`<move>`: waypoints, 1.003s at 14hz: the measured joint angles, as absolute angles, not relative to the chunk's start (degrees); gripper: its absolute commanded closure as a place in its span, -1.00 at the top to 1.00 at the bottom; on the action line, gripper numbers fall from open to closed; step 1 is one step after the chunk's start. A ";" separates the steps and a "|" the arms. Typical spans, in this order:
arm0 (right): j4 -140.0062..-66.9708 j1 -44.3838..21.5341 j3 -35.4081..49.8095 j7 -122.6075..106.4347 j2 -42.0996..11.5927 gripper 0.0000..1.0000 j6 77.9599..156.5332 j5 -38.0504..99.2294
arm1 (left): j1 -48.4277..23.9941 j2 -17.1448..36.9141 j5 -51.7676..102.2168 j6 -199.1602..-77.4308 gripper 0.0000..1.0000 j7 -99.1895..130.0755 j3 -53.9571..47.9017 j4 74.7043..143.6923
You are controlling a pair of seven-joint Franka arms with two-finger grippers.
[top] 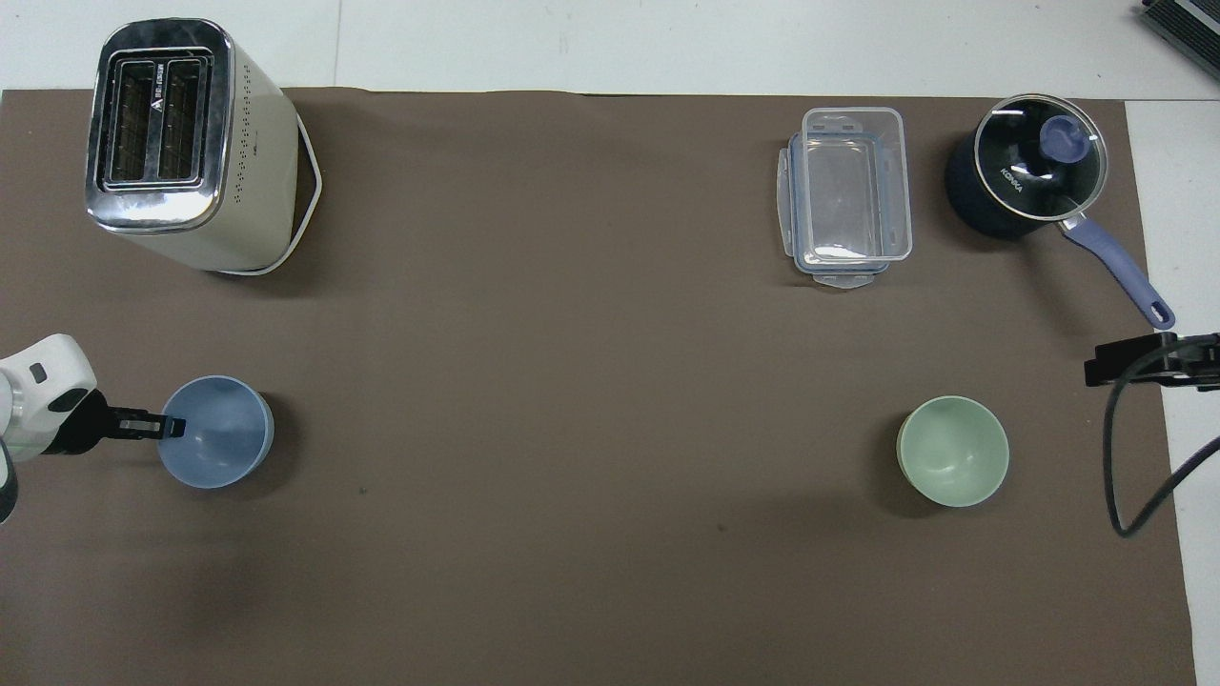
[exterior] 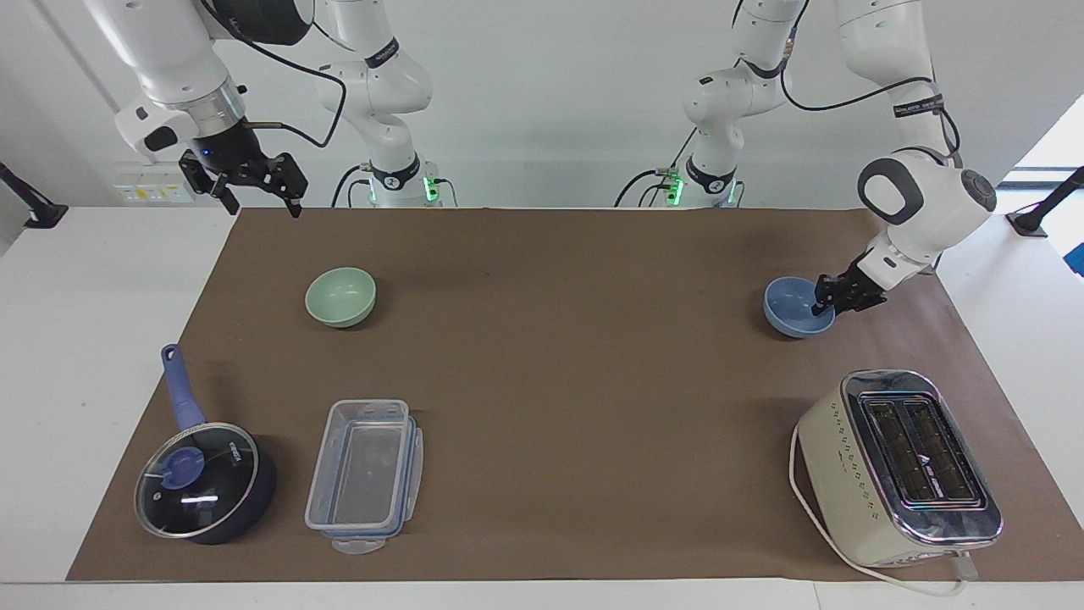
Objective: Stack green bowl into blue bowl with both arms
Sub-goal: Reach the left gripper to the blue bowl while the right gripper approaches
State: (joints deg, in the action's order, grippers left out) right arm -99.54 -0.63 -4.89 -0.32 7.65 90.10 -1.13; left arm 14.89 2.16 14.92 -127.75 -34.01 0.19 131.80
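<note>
Left gripper (exterior: pixel 826 301) sits low at the blue bowl (exterior: pixel 794 307), right of centre in the facing view, fingers narrow and clamped across the bowl's rim on the side toward the left arm's end of the bench (exterior: pixel 102 322); one finger is inside the bowl, the other against its outer wall. Overhead view has the same grip at the left edge of the frame: left gripper (top: pixel 164 428) on the rim of the blue bowl (top: pixel 217 446), which rests on the brown mat (top: pixel 591 381). Green bowl (exterior: pixel 340 296) stands alone on the mat, left of centre in the facing view, well apart from the blue bowl, untouched; overhead it shows at lower right (top: pixel 953 451). Right gripper (exterior: pixel 251 188) hangs in the air at upper left of the facing view, over the mat's corner by the right arm's base, fingers spread wide and holding nothing; overhead only a part of it shows at the right edge (top: pixel 1134 359). Toaster (exterior: pixel 900 466) occupies the lower right of the facing view, farther from the robots than the blue bowl. Clear lidded container (exterior: pixel 364 474) and dark blue saucepan (exterior: pixel 203 479) with its glass lid lie at lower left, both farther from the robots than the green bowl.
</note>
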 measured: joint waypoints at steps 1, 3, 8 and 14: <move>-99.55 -0.64 -4.89 -0.32 7.65 1.00 90.14 -1.12 | 14.91 2.13 14.92 -127.75 -1.00 -34.03 0.24 131.80; -99.68 -0.64 -4.89 -0.32 7.66 1.00 90.14 -1.12 | 14.94 1.96 14.92 -127.75 -1.00 -34.15 0.30 131.60; -100.93 -0.65 -4.89 -0.32 7.67 1.00 90.89 -1.12 | 14.94 -1.52 14.92 -124.99 -1.00 -34.35 0.27 129.69; -107.07 -0.64 -4.89 -0.48 7.62 1.00 97.52 -1.12 | 8.92 -6.66 15.01 -120.56 -1.00 -26.41 -0.91 129.56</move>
